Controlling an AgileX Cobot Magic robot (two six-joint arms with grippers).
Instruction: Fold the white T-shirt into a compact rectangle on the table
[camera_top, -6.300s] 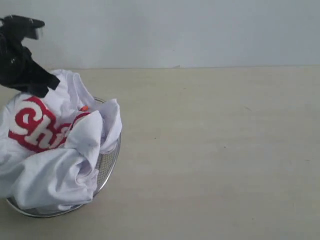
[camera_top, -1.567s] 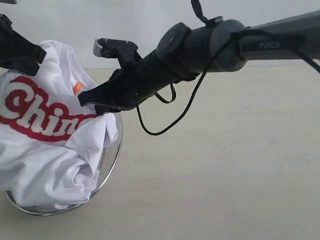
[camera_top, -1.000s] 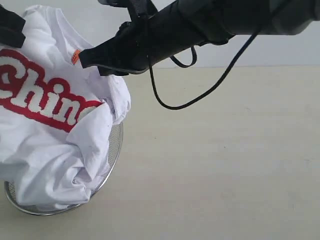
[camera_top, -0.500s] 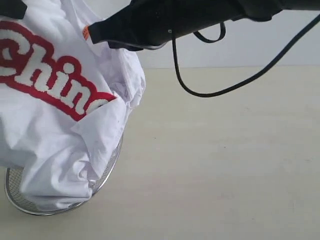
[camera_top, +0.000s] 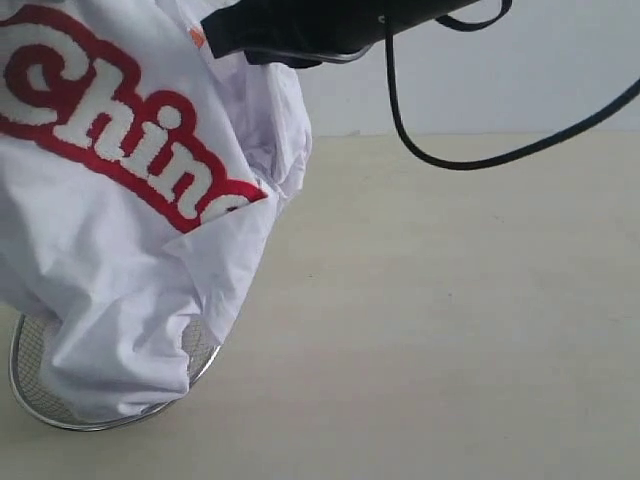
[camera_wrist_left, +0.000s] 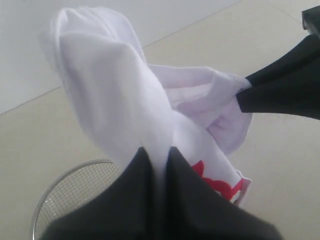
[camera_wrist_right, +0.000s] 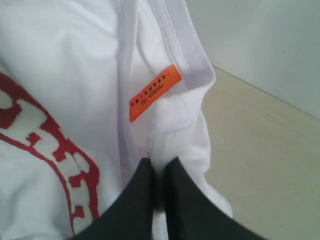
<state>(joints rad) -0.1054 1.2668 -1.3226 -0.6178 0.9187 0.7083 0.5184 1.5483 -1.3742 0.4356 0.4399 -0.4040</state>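
Left hand (camera_wrist_left: 156, 152) is clamped on a fold of the shirt (camera_top: 110, 270). Right hand (camera_wrist_right: 159, 167) pinches the cloth just beside the orange tag (camera_wrist_right: 154, 93) at the neck. Between them the shirt hangs bunched in the air, its lower end down in the basket (camera_top: 25, 385) on the worktop (camera_top: 450, 330). Folding looks not yet begun: the shirt must clear the basket, be spread flat, then folded.

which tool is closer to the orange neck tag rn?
Right. The right tool pinches the white T-shirt just beside the orange neck tag. The left tool grips a bunched fold elsewhere on the shirt, farther from the tag.
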